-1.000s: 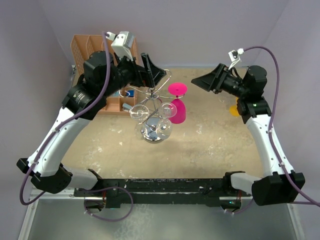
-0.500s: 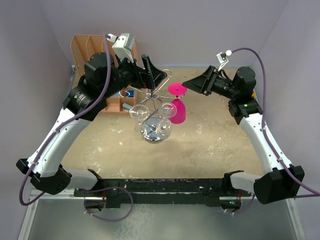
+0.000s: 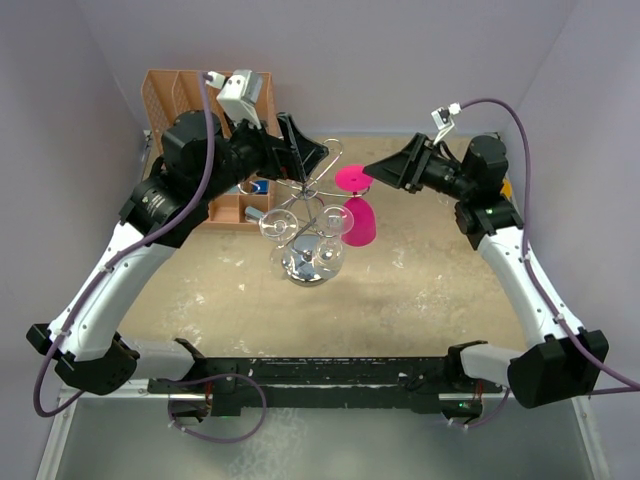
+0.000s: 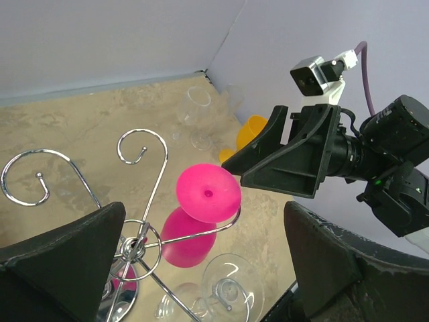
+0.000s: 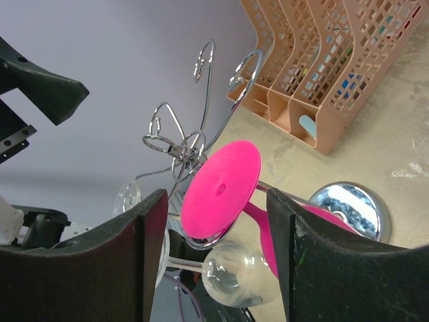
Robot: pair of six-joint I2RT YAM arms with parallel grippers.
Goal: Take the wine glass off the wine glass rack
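A pink wine glass (image 3: 357, 220) hangs upside down on the silver wire rack (image 3: 312, 190), its round foot (image 3: 354, 179) resting in a curled arm. The rack's chrome base (image 3: 303, 266) stands on the table. My right gripper (image 3: 378, 167) is open, its fingers on either side of the pink foot (image 5: 221, 188) without touching it. My left gripper (image 3: 300, 148) is open and empty above the rack's top; in its wrist view the pink glass (image 4: 189, 238) hangs below and between its fingers. Clear glasses (image 3: 276, 228) hang on other arms.
The orange slotted organizer (image 3: 185, 105) stands at the back left behind the left arm, also in the right wrist view (image 5: 335, 67). Loose clear glasses (image 4: 196, 100) and an orange cup (image 4: 251, 131) sit near the back right wall.
My right gripper has moved left, from well apart to straddling the pink glass's foot. The left arm has shifted slightly above the rack. The glass still hangs on the rack.
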